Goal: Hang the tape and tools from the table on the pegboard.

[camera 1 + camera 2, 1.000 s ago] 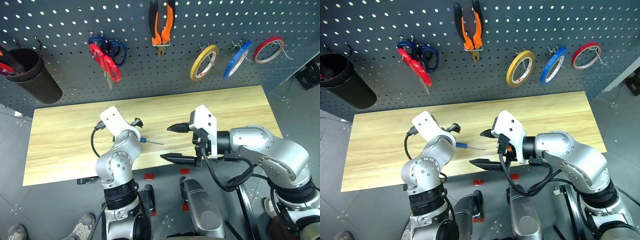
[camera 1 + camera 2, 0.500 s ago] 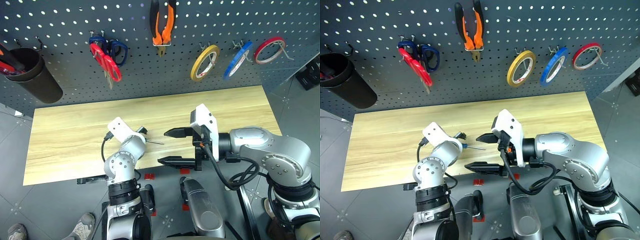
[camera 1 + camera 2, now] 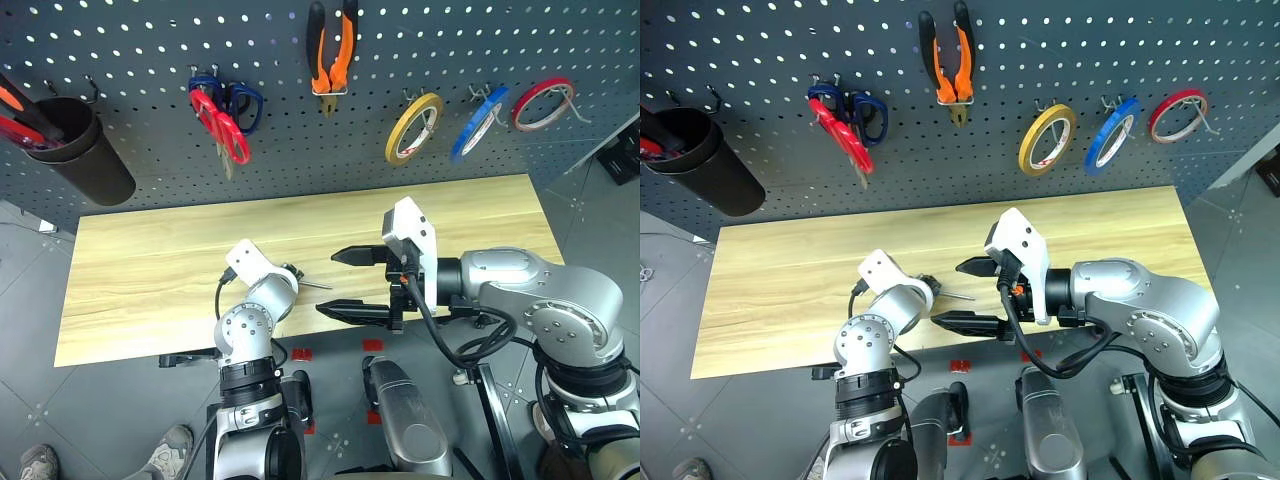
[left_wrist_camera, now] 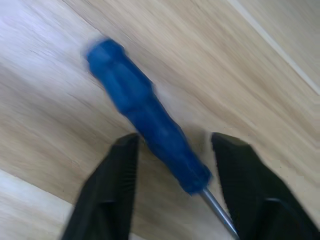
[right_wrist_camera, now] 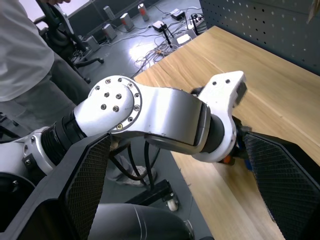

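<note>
Lowered since 1 second ago, the left gripper [image 4: 172,165] is now set astride the blue-handled screwdriver [image 4: 147,119] on the table [image 3: 150,270], jaws not yet clamped. The right gripper [image 3: 345,283] is held wide apart. Gripped near the shaft, the screwdriver could pivot out.

My left arm reaches forward and down, its wrist bent so that my left tool [image 4: 172,165] points steeply at the worktop [image 3: 150,280], its two black fingers [image 4: 107,190] set a little apart with a gap between them. My right arm is bent across in front of me, and my right tool [image 3: 352,283] points level toward my left, its fingers spread wide and holding nothing.
</note>
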You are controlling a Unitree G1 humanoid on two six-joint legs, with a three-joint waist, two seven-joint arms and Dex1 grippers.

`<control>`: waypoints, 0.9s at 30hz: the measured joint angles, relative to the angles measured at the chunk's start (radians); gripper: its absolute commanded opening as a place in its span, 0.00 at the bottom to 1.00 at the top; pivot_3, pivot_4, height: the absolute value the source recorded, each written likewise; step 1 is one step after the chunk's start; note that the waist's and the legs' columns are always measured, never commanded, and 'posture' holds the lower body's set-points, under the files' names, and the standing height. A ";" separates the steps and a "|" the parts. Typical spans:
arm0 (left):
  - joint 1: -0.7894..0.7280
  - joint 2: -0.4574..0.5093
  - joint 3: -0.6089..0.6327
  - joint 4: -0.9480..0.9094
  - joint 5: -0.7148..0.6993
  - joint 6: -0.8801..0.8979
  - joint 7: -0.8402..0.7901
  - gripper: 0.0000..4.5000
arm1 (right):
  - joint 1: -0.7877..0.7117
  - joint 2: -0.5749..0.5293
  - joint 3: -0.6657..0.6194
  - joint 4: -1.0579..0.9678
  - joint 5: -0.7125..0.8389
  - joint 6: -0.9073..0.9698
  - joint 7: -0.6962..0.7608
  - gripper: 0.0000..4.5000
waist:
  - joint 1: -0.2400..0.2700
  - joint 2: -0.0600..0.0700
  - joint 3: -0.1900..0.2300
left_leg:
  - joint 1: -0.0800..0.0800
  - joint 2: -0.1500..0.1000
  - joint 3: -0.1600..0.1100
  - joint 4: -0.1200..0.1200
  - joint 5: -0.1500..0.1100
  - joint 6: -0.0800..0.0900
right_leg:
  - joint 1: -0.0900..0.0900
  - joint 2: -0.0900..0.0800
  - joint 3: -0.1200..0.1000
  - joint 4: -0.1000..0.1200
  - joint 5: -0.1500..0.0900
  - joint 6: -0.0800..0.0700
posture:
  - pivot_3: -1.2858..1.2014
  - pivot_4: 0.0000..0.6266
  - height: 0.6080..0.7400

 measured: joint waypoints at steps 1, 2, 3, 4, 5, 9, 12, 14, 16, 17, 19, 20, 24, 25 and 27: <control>-0.005 0.014 0.009 0.005 -0.008 0.025 -0.016 0.25 | -0.003 0.001 -0.010 0.004 0.003 0.004 -0.002 1.00 | 0.000 0.001 -0.001 | 0.000 0.000 0.000 0.000 0.000 0.000 | 0.000 0.000 0.000 0.000 0.000 0.000 | 0.34 0.66 1.00; -0.012 0.032 0.017 0.012 -0.012 0.050 -0.029 0.18 | -0.005 0.002 -0.019 0.011 0.011 0.009 -0.006 1.00 | 0.000 0.002 -0.001 | 0.000 0.000 0.000 0.000 0.000 0.000 | 0.000 0.000 0.000 0.000 0.000 0.000 | 0.34 0.66 1.00; -0.016 0.053 0.027 0.020 -0.017 0.068 -0.049 0.11 | -0.006 0.002 -0.026 0.016 0.019 0.012 -0.009 1.00 | -0.001 0.002 -0.001 | 0.000 0.000 0.000 0.000 0.000 0.000 | 0.000 0.000 0.000 0.000 0.000 0.000 | 0.35 0.66 1.00; -0.019 0.068 0.034 0.023 -0.020 0.087 -0.066 0.09 | -0.007 0.003 -0.028 0.018 0.027 0.016 -0.015 1.00 | -0.003 0.002 -0.001 | 0.001 0.000 0.000 0.000 0.000 0.000 | 0.000 0.000 0.000 0.000 0.000 0.000 | 0.35 0.66 1.00; -0.022 0.086 0.034 0.026 -0.020 0.108 -0.085 0.09 | -0.010 0.004 -0.028 0.023 0.037 0.022 -0.018 1.00 | -0.004 0.002 -0.001 | 0.001 0.000 0.000 0.000 0.000 0.000 | 0.000 0.000 0.000 0.000 0.000 0.000 | 0.35 0.66 1.00; 0.005 0.180 -0.008 0.005 0.000 0.155 -0.190 0.09 | -0.018 0.004 -0.028 0.035 0.047 0.032 -0.021 1.00 | -0.007 0.002 -0.001 | 0.001 0.001 0.000 0.000 0.000 0.000 | 0.000 0.001 0.000 0.001 0.000 0.000 | 0.35 0.66 1.00; 0.100 0.326 -0.116 -0.084 0.070 0.157 -0.336 0.09 | -0.024 0.002 -0.033 0.038 0.049 0.033 -0.024 1.00 | -0.018 0.003 -0.001 | 0.001 0.002 0.000 -0.004 0.000 -0.001 | -0.003 0.001 0.002 0.000 0.000 0.000 | 0.35 0.66 1.00; 0.181 0.407 -0.185 -0.169 0.124 0.134 -0.419 0.09 | -0.028 0.004 -0.034 0.041 0.049 0.032 -0.026 1.00 | -0.018 0.002 -0.001 | 0.000 0.002 0.000 -0.005 0.000 -0.001 | -0.004 0.001 0.002 0.000 0.000 0.000 | 0.36 0.66 1.00; 0.256 0.479 -0.245 -0.255 0.173 0.106 -0.489 0.09 | -0.030 0.006 -0.032 0.043 0.043 0.027 -0.032 1.00 | -0.015 0.003 -0.001 | -0.001 0.002 0.001 -0.007 0.000 -0.001 | -0.006 0.000 0.003 -0.001 0.000 0.000 | 0.36 0.65 1.00; 0.302 0.511 -0.263 -0.313 0.200 0.087 -0.520 0.09 | -0.029 0.008 -0.030 0.043 0.035 0.021 -0.037 1.00 | -0.014 0.003 -0.001 | -0.001 0.002 0.001 -0.008 0.000 -0.001 | -0.007 0.000 0.003 -0.001 0.000 -0.001 | 0.36 0.65 1.00; 0.367 0.551 -0.285 -0.391 0.256 0.043 -0.558 0.09 | -0.027 0.014 -0.024 0.042 0.017 -0.008 -0.040 1.00 | -0.008 0.003 -0.001 | -0.001 0.001 0.001 -0.011 0.001 -0.001 | -0.009 -0.001 0.003 -0.001 0.000 -0.001 | 0.36 0.65 1.00; 0.399 0.573 -0.301 -0.431 0.293 0.010 -0.578 0.09 | -0.026 0.019 -0.021 0.042 0.002 -0.032 -0.040 1.00 | -0.005 0.003 -0.001 | -0.001 0.001 0.001 -0.012 0.001 -0.001 | -0.010 -0.002 0.003 -0.001 0.000 -0.001 | 0.37 0.65 1.00; 0.519 0.629 -0.327 -0.573 0.427 -0.098 -0.612 0.09 | -0.009 0.024 0.010 0.029 -0.061 -0.135 -0.020 1.00 | -0.003 0.003 -0.001 | -0.003 0.001 0.002 -0.014 0.001 -0.001 | -0.013 -0.002 0.003 -0.002 0.000 -0.001 | 0.38 0.64 1.00; 0.552 0.642 -0.334 -0.608 0.465 -0.127 -0.617 0.09 | 0.001 0.027 0.021 0.026 -0.081 -0.166 -0.012 1.00 | -0.003 0.003 -0.001 | -0.004 0.001 0.003 -0.014 0.001 -0.001 | -0.014 -0.002 0.003 -0.002 0.000 -0.001 | 0.38 0.64 1.00; 0.616 0.662 -0.344 -0.684 0.540 -0.187 -0.626 0.09 | 0.009 0.035 0.030 0.024 -0.097 -0.218 0.016 1.00 | -0.002 0.003 -0.001 | -0.005 0.001 0.004 -0.015 0.001 -0.001 | -0.016 -0.003 0.004 -0.002 0.001 -0.001 | 0.38 0.64 1.00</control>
